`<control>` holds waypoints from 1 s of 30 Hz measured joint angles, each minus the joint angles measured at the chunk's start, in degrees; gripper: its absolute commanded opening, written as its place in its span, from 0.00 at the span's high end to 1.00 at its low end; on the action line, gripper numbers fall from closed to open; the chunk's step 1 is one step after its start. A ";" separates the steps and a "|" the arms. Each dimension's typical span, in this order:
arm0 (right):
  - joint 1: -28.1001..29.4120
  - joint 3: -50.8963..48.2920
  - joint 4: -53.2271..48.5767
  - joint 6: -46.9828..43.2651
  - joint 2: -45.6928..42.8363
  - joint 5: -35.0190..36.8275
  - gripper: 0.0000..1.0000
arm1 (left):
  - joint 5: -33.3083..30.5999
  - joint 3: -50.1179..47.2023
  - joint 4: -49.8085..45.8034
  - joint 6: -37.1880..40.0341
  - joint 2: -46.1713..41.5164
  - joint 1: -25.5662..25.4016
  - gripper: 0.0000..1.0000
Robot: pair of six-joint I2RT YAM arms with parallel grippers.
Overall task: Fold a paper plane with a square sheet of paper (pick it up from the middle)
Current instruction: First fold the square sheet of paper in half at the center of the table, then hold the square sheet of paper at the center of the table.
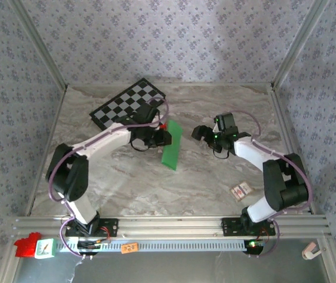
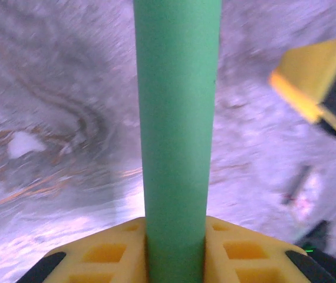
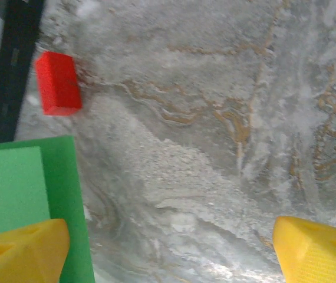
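The left fingers (image 2: 68, 262) clamp the part-folded paper (image 1: 172, 145), the right fingers (image 3: 315, 250) spread wide; most plane folds look undone.

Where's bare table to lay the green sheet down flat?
Widest bare marble lies on the near side of the green sheet, bordered right by the small card. Another patch: far right, behind the right gripper. Crowded: far centre-left, where checkerboard, red block and the left gripper clamping the sheet bunch together.
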 measured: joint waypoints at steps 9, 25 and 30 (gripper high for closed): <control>0.22 -1.25 6.64 0.76 -0.26 -6.67 0.15 | 6.54 -7.28 10.64 -4.85 2.73 2.27 0.72; 8.92 2.23 6.64 0.31 10.36 -9.60 0.39 | -3.93 -10.12 7.30 -4.87 7.15 3.34 0.72; 9.75 4.09 6.29 0.22 12.35 -9.38 0.50 | -5.81 -10.12 6.91 -5.55 8.81 3.34 0.71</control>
